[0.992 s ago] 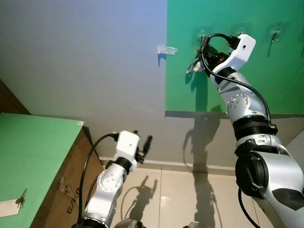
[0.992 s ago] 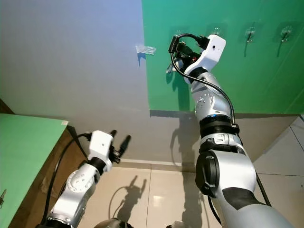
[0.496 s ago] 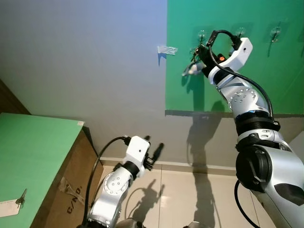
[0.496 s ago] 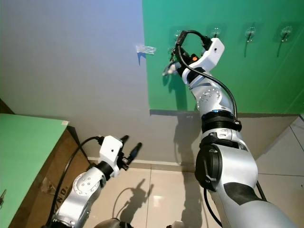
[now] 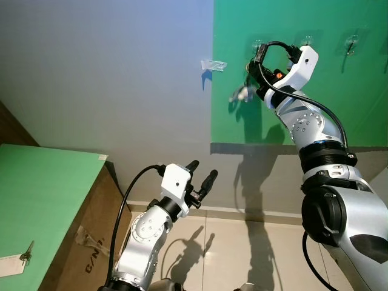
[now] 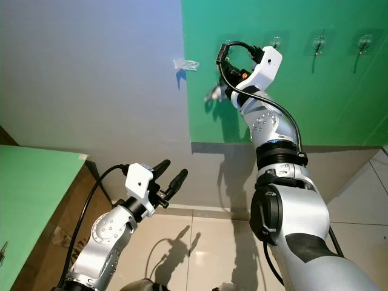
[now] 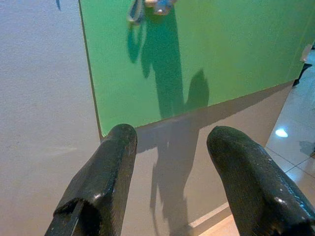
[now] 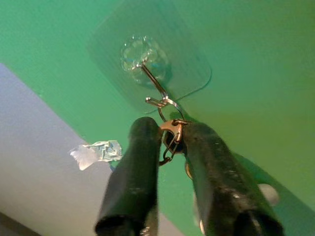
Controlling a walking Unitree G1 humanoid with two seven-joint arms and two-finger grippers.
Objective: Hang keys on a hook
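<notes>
Up on the green wall panel (image 5: 339,91), the right claw (image 8: 170,140) pinches the keys (image 8: 172,135) right at the clear stick-on hook (image 8: 155,86); the left claw (image 7: 170,162) hangs spread open above the tiled floor (image 5: 230,242); a green worktop (image 5: 36,200) stands at left beside the grey wall (image 5: 109,79)

right hand (image 8: 167,142) at hook (image 8: 156,91), neighbouring hooks (image 6: 319,43) apart

we see the keys (image 8: 172,139) on a metal clasp at the tip of the wire hook (image 8: 152,83), hanging at its 5 o'clock.
</notes>
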